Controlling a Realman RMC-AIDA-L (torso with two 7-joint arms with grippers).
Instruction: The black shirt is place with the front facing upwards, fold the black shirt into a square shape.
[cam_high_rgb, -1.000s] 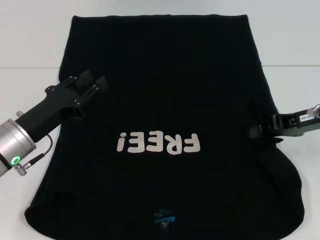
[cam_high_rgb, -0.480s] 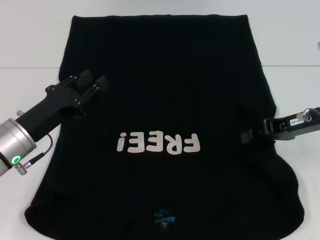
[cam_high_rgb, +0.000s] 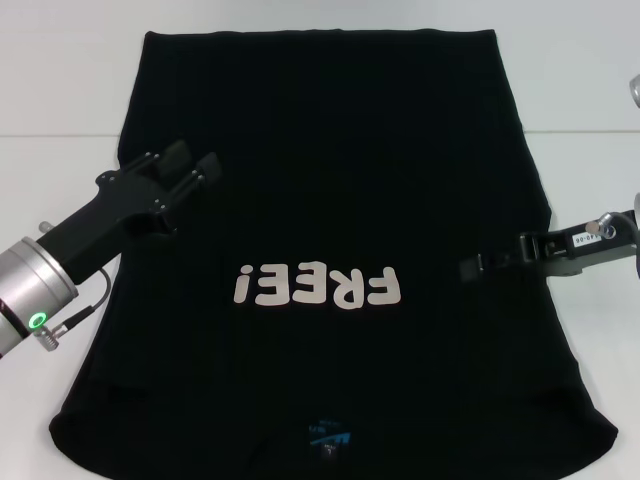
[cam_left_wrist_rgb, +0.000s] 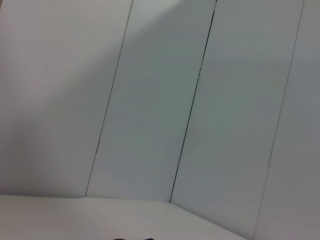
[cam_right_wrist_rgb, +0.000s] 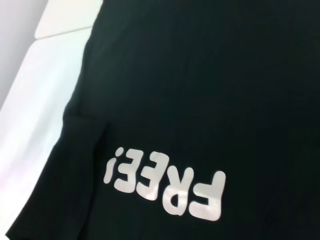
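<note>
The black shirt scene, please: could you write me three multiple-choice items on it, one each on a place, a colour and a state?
1. Where is the right gripper?
A. Over the shirt's right half, level with the print
B. Over the far hem
C. Off the table

2. What colour is the small neck label on the black shirt?
A. Red
B. Blue
C. Yellow

3. How do the left gripper fingers stand?
A. Pinching cloth
B. Shut, empty
C. Apart, holding nothing

Key: 1 A, the head view shows it beside the "FREE!" print; 2 B, the label near the collar is blue; 3 C, there is a gap between the fingers with no cloth lifted.
</note>
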